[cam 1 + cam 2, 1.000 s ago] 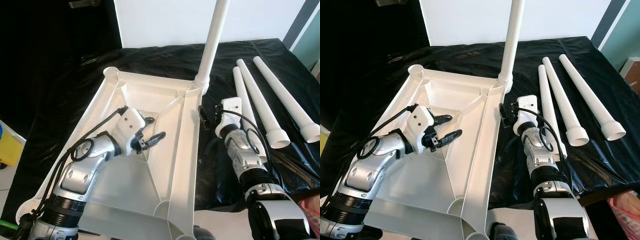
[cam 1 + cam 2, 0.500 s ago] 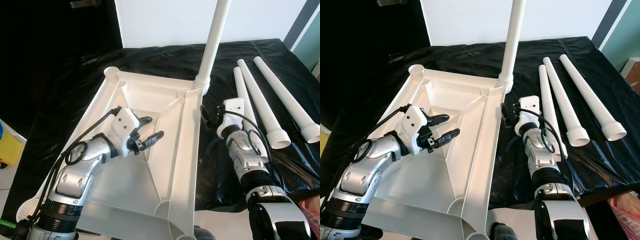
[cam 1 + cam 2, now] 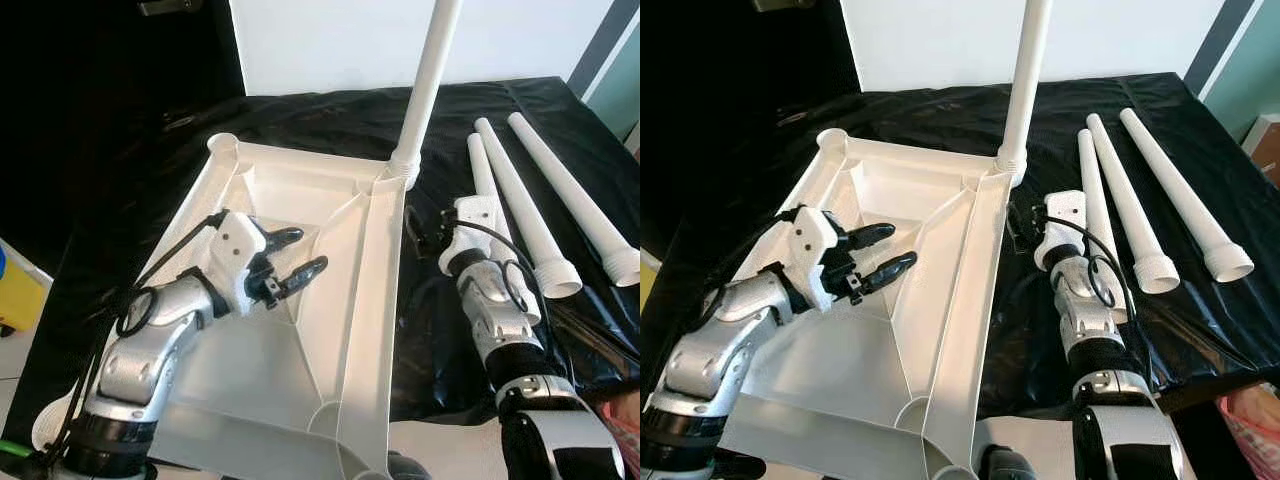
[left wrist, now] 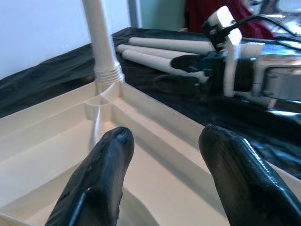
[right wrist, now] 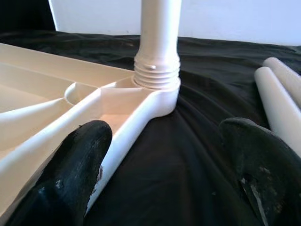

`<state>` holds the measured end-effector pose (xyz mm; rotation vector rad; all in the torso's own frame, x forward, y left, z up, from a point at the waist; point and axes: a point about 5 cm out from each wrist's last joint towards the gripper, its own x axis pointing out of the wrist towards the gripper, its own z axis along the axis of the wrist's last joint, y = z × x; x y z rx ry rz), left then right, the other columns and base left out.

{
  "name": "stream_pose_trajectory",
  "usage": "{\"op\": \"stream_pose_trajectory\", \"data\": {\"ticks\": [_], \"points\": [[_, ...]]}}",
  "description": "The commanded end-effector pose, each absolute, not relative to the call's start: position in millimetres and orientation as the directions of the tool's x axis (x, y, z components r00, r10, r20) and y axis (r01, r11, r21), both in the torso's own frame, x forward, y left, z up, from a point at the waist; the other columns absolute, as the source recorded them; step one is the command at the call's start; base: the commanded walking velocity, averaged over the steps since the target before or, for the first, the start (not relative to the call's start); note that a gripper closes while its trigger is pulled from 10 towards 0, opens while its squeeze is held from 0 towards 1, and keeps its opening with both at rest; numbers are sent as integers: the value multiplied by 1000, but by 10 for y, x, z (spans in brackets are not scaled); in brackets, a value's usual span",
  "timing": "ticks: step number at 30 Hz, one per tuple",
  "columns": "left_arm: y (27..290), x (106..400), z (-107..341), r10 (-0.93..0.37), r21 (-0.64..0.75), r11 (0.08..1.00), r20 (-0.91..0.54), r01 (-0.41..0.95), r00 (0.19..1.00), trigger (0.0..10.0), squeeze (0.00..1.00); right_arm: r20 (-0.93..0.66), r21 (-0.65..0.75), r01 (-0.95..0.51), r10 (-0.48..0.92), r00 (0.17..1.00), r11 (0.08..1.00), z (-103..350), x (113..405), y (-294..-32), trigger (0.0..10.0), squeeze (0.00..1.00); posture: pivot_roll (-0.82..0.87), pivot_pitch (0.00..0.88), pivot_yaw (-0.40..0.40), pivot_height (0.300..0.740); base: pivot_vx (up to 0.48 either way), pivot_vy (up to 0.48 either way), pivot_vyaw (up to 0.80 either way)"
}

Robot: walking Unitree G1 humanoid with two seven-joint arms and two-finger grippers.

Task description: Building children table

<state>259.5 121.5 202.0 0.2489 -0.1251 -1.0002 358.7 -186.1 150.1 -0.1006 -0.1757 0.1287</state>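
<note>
The upright leg (image 3: 428,80) and the tabletop's (image 3: 240,400) near corner run out of frame.

The upturned tabletop (image 3: 300,400) and the 4 table legs, 1 screwed upright (image 3: 425,80) and 3 loose (image 3: 545,190), look like smooth white plastic with a soft sheen. They rest on a surface covered in glossy, wrinkled black plastic sheeting (image 3: 440,330). The arms are brushed silver metal, and the fingers (image 5: 77,174) are matt black and scuffed.
</note>
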Motion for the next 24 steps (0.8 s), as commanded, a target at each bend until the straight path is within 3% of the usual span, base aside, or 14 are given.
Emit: {"op": "stream_pose_trajectory", "data": {"ticks": [1,12,18,20,24], "points": [[1216,2493,1965,-892,255,417,-68,873,446,10000,0,156,-107,-106,122,980,989,1458,3546,-1930,10000,0,-3,140,35,740,0,0,0],[1281,2469,1785,-877,276,360,-225,891,424,10000,0,161,-109,-104,121,980,989,1476,3534,-1938,10000,0,-6,139,41,740,0,0,0],[1380,2468,1595,-826,324,300,-383,897,414,10000,0,167,-105,-102,119,979,989,1486,3519,-1935,10000,0,-10,141,49,740,0,0,0],[1398,2495,1555,-804,347,296,-412,890,428,10000,0,168,-104,-102,119,979,989,1486,3515,-1933,10000,0,-9,141,51,740,0,0,0],[1453,2688,1360,-679,499,270,-507,824,530,10000,0,174,-96,-97,112,978,991,1501,3508,-1935,10000,0,-11,139,54,740,0,0,0]]}}
